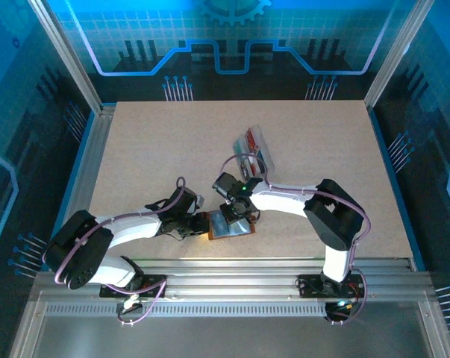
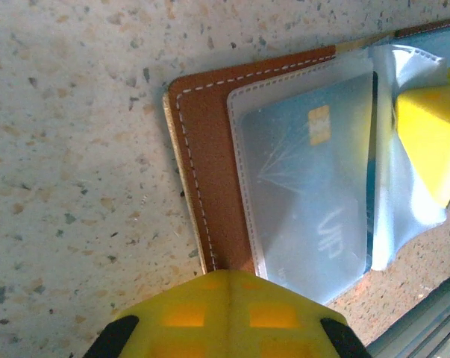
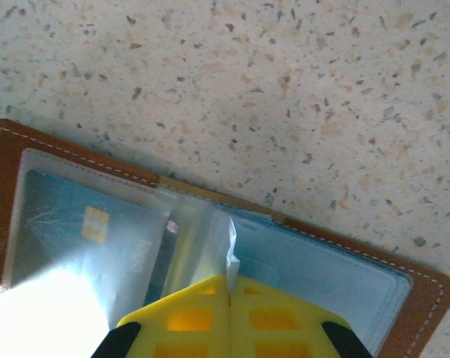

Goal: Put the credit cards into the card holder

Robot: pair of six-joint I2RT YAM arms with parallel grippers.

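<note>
At the near edge of the table point(image 1: 157, 149) I see the card holder point(image 1: 228, 226) lying open, a teal card point(image 2: 314, 186) in one pocket. My right gripper point(image 3: 228, 292) pinches a clear sleeve leaf point(image 3: 202, 239); my left gripper point(image 2: 228, 302), fingers together, sits at the brown cover's edge.

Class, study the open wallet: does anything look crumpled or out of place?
Yes. One clear sleeve at the card holder fold stands up crumpled, pinched by the right gripper, instead of lying flat over the teal card.
</note>
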